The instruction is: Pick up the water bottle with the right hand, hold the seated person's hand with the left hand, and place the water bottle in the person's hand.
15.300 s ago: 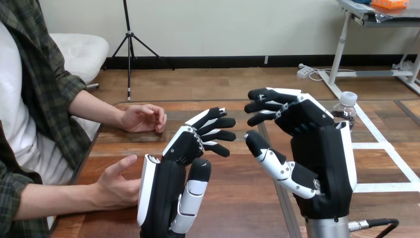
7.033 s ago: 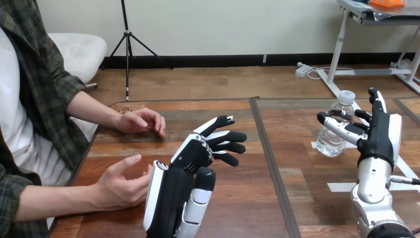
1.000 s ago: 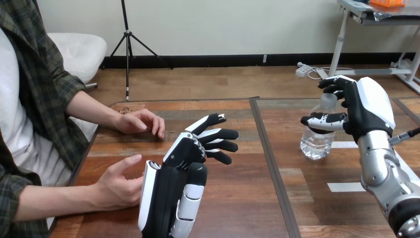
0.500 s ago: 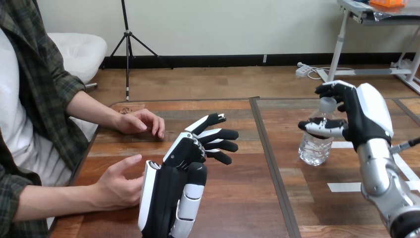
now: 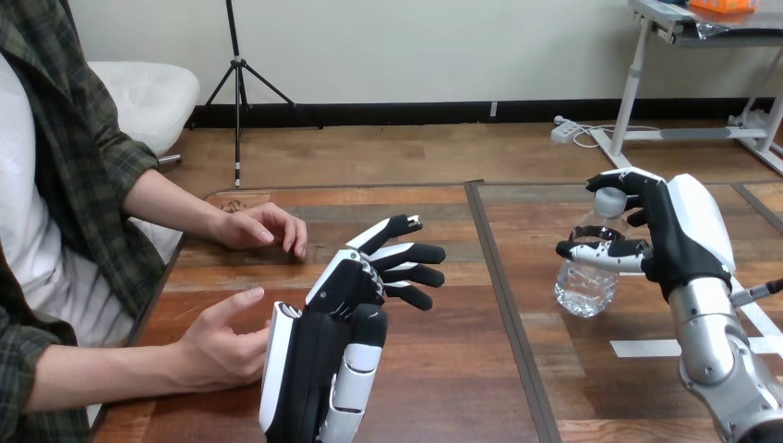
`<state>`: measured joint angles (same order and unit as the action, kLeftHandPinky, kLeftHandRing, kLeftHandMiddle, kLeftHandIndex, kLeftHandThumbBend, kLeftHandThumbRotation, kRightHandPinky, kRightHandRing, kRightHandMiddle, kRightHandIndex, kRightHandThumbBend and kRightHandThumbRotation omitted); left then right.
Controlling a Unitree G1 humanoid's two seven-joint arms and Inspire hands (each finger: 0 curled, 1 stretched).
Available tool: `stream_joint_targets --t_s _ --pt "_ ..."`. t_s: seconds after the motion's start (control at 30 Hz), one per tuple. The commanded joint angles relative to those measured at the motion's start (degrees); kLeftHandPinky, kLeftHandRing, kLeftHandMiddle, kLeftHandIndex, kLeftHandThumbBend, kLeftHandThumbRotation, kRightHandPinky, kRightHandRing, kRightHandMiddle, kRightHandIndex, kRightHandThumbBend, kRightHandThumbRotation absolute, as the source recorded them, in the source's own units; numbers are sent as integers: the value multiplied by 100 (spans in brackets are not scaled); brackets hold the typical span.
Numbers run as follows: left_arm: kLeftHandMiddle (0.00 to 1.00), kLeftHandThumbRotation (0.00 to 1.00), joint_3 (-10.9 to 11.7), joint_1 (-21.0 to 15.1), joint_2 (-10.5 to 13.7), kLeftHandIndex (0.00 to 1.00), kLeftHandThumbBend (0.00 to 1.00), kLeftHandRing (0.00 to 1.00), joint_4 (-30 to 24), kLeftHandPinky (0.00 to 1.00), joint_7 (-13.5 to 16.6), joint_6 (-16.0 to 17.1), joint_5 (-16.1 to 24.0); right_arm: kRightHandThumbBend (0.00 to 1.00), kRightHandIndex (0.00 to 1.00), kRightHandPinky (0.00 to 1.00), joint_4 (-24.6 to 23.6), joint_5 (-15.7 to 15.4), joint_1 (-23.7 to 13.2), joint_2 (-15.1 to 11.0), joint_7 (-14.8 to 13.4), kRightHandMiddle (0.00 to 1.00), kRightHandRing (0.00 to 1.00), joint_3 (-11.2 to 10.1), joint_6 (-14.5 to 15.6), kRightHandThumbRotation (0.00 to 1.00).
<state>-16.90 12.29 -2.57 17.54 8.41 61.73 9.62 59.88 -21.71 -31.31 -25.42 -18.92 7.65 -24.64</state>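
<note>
A clear water bottle (image 5: 585, 277) with a white cap is at the right of the wooden table (image 5: 462, 369), tilted slightly. My right hand (image 5: 679, 231) is shut on it, thumb across its front and fingers curled over its top near the cap. My left hand (image 5: 337, 318) stands open at the centre-left, fingers spread and pointing right, holding nothing. The person's near hand (image 5: 217, 341) rests on its edge, thumb up and loosely cupped just left of my left hand, close beside it but apart. The person's far hand (image 5: 263, 224) rests curled on the table farther back.
White tape strips (image 5: 646, 348) lie on the table at the right. A dark seam (image 5: 506, 305) runs front to back between my two hands. The person's forearms come in from the left edge.
My right hand has carried the bottle a little lower and leftward over the last second. The left hand and both of the person's hands have stayed where they were.
</note>
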Motion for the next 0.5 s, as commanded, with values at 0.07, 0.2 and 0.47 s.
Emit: stream_joint_targets --t_s 0.07,0.2,0.47 --pt "68 100 38 -82 -264 77 51 61 39 50 20 96 42 75 70 67 -806 135 156 -165 216 72 72 -175 196 0" --pt "68 100 42 -71 -273 77 52 61 28 50 32 87 66 75 70 66 -1116 115 310 -181 287 72 72 -217 340 0" --pt "68 100 16 -98 -260 77 52 61 41 50 -3 84 -3 76 70 66 -1682 71 546 -210 457 73 73 -267 676 0"
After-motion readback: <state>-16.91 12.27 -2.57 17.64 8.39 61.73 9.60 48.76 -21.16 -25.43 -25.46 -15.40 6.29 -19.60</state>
